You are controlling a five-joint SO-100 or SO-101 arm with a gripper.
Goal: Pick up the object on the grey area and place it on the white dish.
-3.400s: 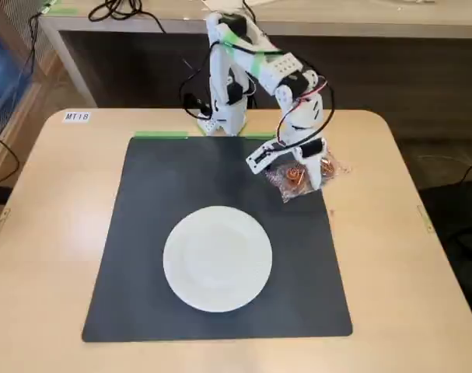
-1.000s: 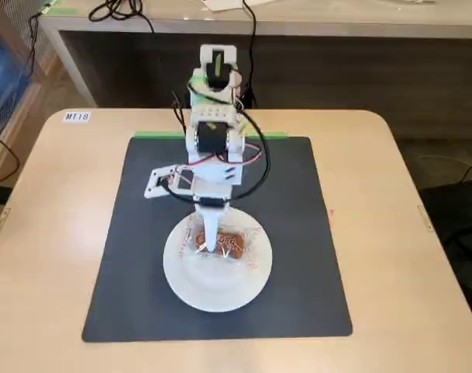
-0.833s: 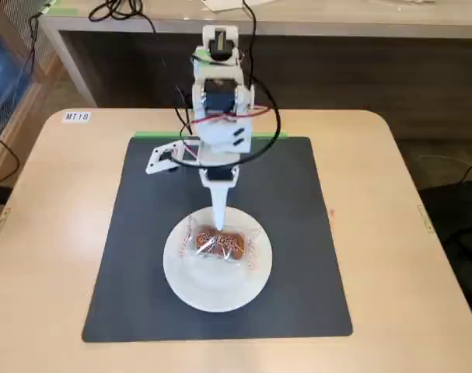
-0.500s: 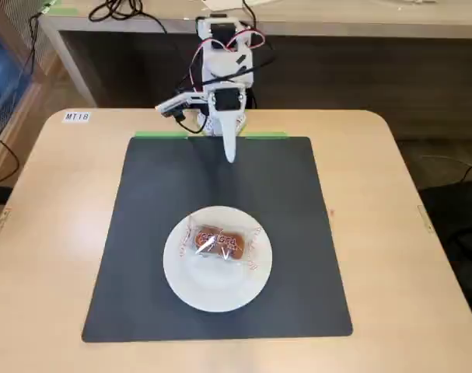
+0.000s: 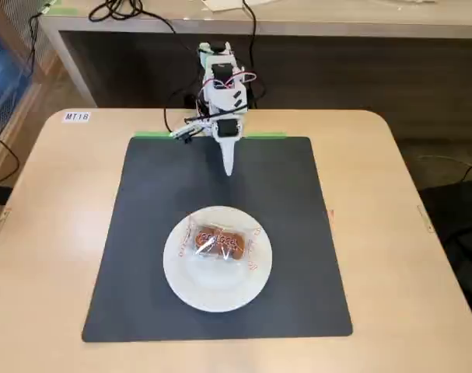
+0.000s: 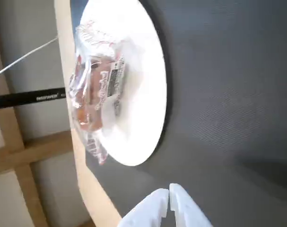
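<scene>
Operator, your wrapped snack (image 5: 218,245) lies on the white plate (image 5: 190,287), roughly at its centre in the fixed view, long side running left to right. The clear wrapper with red print spreads across the plate's face. In the wrist view the snack (image 6: 93,97) sits toward the plate's left part, and the wrapper's crinkled ends reach out to the plate (image 6: 143,90) rim at top and bottom.

The plate rests on the dark grey mat (image 5: 150,202), in the near half, slightly left of the mat's midline in the fixed view. The mat covers the middle part of the light wood table (image 5: 49,233).

Your gripper (image 5: 227,165) hangs over the far part of the mat, well apart from the plate, with bare mat between them. In the wrist view the two white fingertips of the gripper (image 6: 169,196) are pressed together at the bottom edge, with nothing between them.

Surroundings: a strip of green tape (image 5: 154,135) runs along the mat's far edge beside the arm's base. A small white label (image 5: 76,116) is stuck at the table's far left corner. Black cables (image 5: 119,9) lie on the ledge behind the table. Nothing stands on the mat between gripper and plate.
</scene>
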